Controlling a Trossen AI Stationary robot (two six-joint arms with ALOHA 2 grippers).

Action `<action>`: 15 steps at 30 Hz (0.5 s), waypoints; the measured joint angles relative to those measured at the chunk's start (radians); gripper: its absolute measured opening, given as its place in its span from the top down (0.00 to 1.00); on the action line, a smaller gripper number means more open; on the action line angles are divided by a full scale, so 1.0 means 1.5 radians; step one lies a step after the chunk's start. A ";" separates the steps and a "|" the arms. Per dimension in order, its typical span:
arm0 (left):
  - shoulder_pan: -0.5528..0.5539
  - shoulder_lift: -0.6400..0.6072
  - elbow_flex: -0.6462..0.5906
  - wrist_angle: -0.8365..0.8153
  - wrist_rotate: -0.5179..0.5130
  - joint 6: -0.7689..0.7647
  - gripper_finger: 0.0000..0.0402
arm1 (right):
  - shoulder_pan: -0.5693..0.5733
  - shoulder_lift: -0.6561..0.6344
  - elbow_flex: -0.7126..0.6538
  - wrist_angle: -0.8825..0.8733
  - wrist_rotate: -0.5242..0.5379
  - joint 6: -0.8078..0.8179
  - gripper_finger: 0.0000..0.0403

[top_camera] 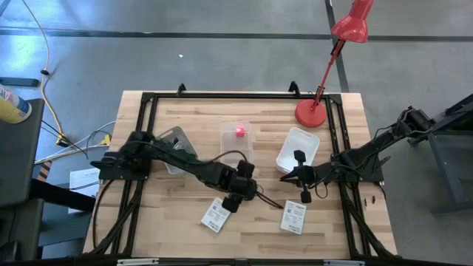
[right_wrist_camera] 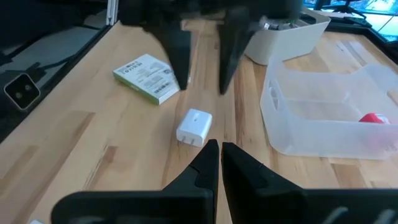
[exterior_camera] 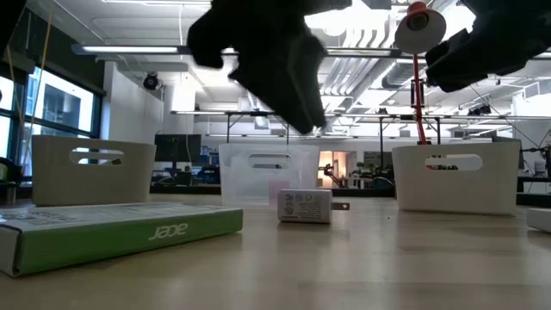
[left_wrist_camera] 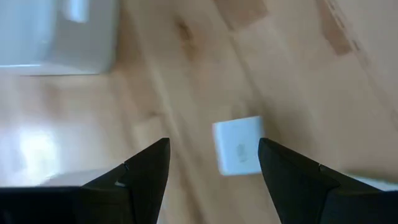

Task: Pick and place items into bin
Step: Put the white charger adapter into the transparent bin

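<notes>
Table [top_camera: 185, 222] of pale wood, clear bin [top_camera: 224, 144] at its middle with pink cube [top_camera: 240, 132] inside. Left gripper [left_wrist_camera: 212, 146] hanging over the boards in front of the bin, fingers spread wide. Straight below, white cube [left_wrist_camera: 238, 145] flat on the wood, apart from the bin, off-centre in the gap, nearer one finger. Right gripper [right_wrist_camera: 220, 155] close by, fingers pressed together, empty. Better placed by far: left; probably a slight sideways shift, then down.

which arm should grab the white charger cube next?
Left, probably. The left claw hangs open right above the white charger cube, which sits between its fingers in the left wrist view. The right claw is shut and farther off, nearer the white bin.
</notes>
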State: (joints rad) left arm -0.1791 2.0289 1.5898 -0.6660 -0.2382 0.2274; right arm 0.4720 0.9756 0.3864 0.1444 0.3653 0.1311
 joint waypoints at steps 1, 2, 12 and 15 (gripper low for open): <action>0.000 0.008 0.000 -0.002 0.009 -0.001 0.42 | 0.000 0.000 -0.004 0.000 0.000 0.000 0.97; 0.000 0.014 -0.001 -0.005 0.018 -0.004 0.42 | 0.000 0.000 -0.008 -0.001 0.000 0.001 0.97; 0.002 0.039 0.000 0.019 0.036 -0.018 0.42 | 0.000 0.000 -0.018 -0.004 0.006 0.012 0.97; 0.003 0.049 -0.002 0.017 0.029 -0.022 0.42 | 0.000 0.000 -0.018 -0.004 0.006 0.012 0.97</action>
State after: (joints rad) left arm -0.1753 2.1029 1.5875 -0.6406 -0.1951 0.1944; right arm 0.4721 0.9760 0.3595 0.1379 0.3748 0.1497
